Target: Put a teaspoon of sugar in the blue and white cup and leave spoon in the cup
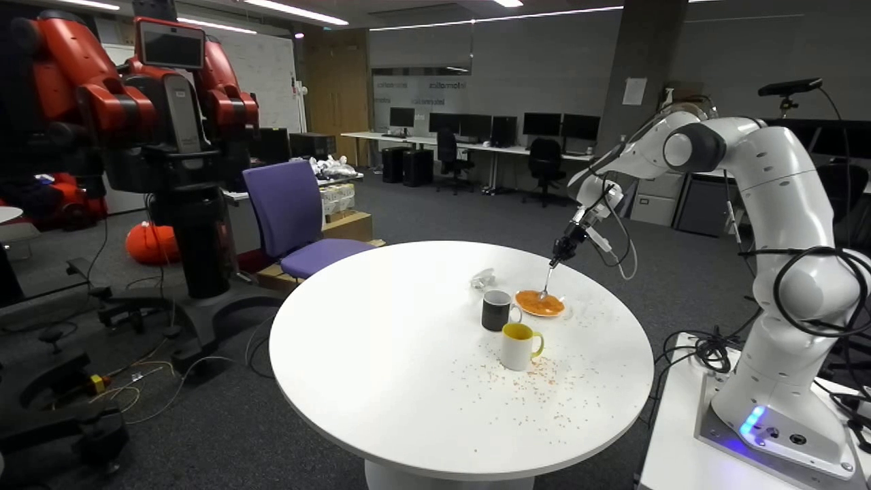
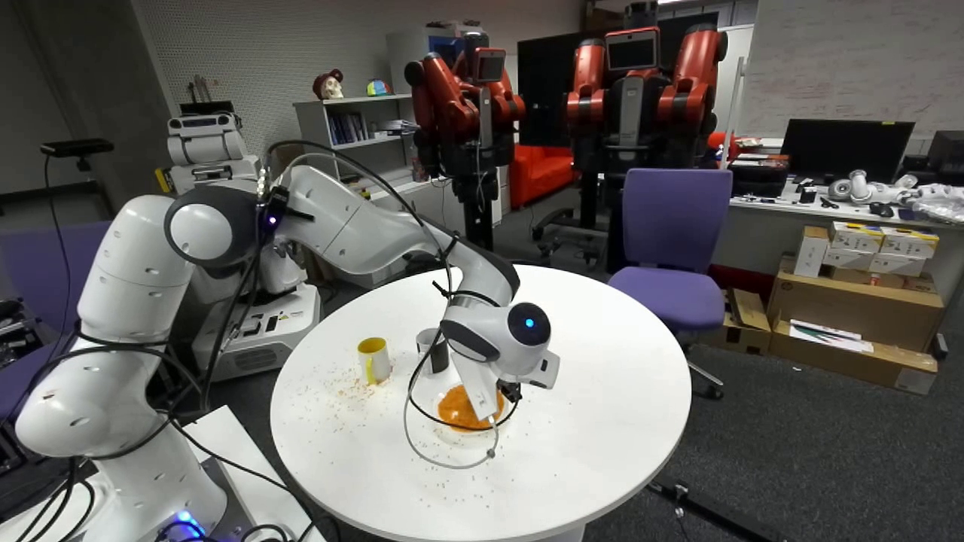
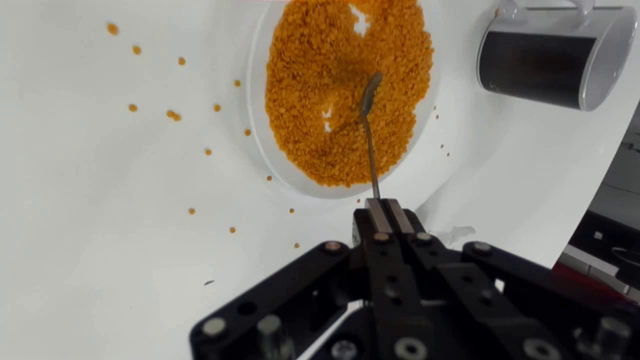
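Clamping tight, claw [image 3: 383, 201] holds spoon [image 3: 369, 101] prob. touching grains [image 3: 307, 85], dk mug [image 3: 539, 66] just outside plate rim [image 3: 257, 107].

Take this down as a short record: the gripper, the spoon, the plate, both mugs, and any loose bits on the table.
Gripper: shut on the spoon
Spoon: handle in the grip, bowl end down at the orange grains; contact with them unclear
Plate: white, on the table, holding the orange grains
Dark mug: upright beside the plate, white handle
White mug: upright, yellow inside, yellow handle
Loose bits: scattered grains, densest near the white mug
To do: spoon not yet in a cup
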Tool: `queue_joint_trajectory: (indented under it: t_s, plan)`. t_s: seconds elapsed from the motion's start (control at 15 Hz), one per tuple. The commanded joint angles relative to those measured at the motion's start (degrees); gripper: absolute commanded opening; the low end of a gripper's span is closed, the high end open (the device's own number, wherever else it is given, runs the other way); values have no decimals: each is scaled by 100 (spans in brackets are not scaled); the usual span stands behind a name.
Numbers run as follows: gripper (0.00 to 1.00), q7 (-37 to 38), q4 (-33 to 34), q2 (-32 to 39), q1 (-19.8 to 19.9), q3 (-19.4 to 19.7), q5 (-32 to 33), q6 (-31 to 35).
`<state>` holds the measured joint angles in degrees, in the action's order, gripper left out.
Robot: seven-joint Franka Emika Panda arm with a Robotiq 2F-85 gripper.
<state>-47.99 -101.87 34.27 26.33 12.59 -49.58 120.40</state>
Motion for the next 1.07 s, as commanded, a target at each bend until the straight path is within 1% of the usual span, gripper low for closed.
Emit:
queue_joint_trajectory:
  t_s: [0.0,0.13,0.27,0.53,0.87,1.0]
  plan:
    - [1,101,-544,-618,-93,85,668,176]
    - [1,143,-591,-748,-13,46,764,261]
    - [1,433,-535,-837,54,48,675,160]
    - [1,1414,-321,-783,223,146,743,-352]
    - [1,2683,67,-518,569,355,936,-1502]
    - [1,3171,188,-413,650,425,979,-1729]
